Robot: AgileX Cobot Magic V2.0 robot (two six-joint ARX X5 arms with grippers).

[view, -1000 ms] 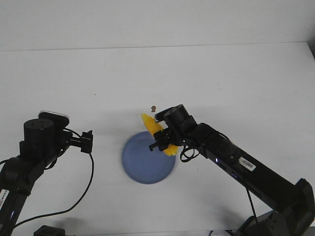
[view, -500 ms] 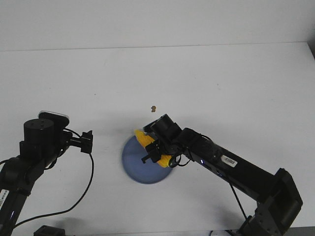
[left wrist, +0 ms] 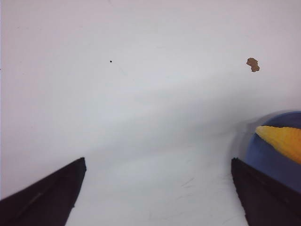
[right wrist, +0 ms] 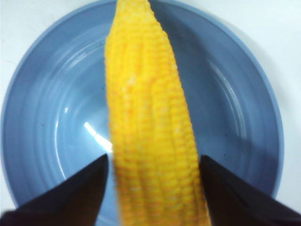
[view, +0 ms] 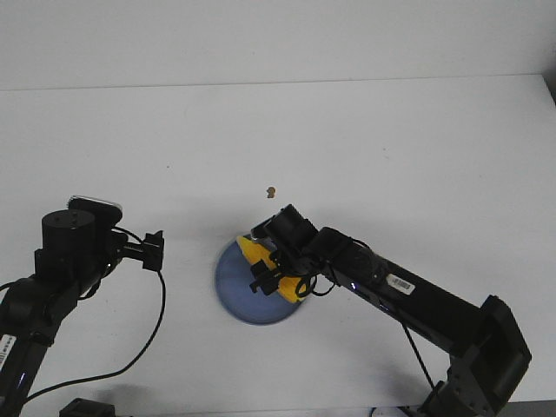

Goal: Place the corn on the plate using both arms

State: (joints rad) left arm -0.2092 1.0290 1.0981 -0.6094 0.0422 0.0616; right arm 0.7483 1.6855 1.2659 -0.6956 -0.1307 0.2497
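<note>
placing step: the right gripper [view: 271,276] is opening around the corn [view: 276,270], set down on the plate [view: 233,291], tip toward 11 o'clock. the left gripper [view: 157,248] idles spread open at the plate's 9 o'clock. next, probably finish releasing and lift.

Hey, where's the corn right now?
In the front view the corn sits on the blue plate near table centre, between the right gripper's fingers; the brown speck lies just beyond.
</note>
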